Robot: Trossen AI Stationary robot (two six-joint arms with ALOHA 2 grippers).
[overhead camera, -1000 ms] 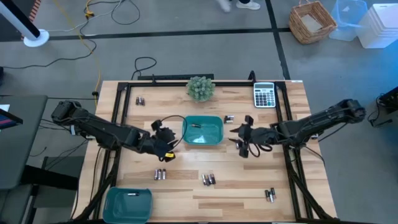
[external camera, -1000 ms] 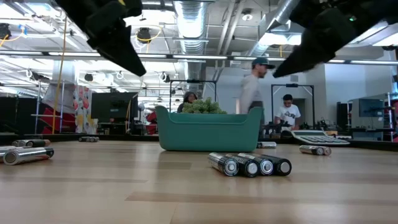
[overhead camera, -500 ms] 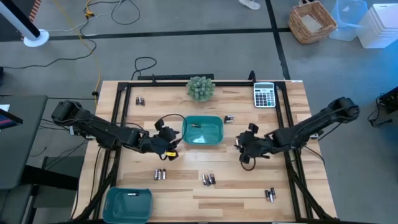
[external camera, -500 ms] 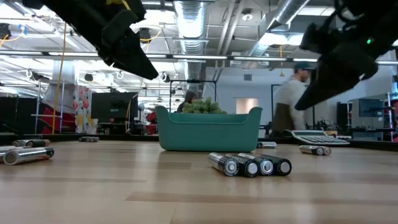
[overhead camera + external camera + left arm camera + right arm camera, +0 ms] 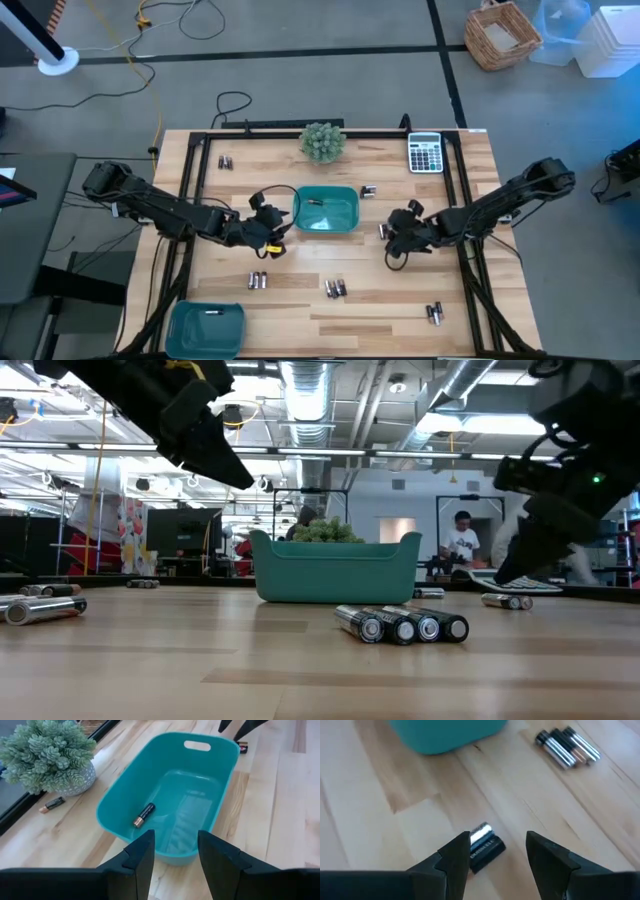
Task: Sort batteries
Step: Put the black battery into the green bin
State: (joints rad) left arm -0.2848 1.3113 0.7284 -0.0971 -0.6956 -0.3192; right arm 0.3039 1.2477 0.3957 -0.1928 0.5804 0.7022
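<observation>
A teal tray [image 5: 325, 210] stands mid-table with one battery [image 5: 144, 815] lying in it. My left gripper [image 5: 175, 845] hovers open at the tray's left end, above the table [image 5: 215, 455]. My right gripper [image 5: 497, 845] is open and low over the wood to the right of the tray [image 5: 392, 236]. A short pair of batteries [image 5: 482, 846] lies flat on the table between its fingers, close to one finger. Whether that finger touches the pair, I cannot tell. More batteries lie loose in small groups [image 5: 335, 288] [image 5: 258, 281] [image 5: 434, 313] [image 5: 368, 190] [image 5: 226, 160].
A second teal tray [image 5: 207, 328] with a battery sits at the near left corner. A small potted plant [image 5: 323, 141] and a grey calculator [image 5: 425, 153] stand along the far edge. A black frame [image 5: 200, 150] borders the table. People move in the room behind.
My right gripper has come down from well above the table to just over the wood right of the tray, rolling its wrist as it sank, and now stands about the short battery pair. My left gripper has tipped slightly further down beside the tray.
</observation>
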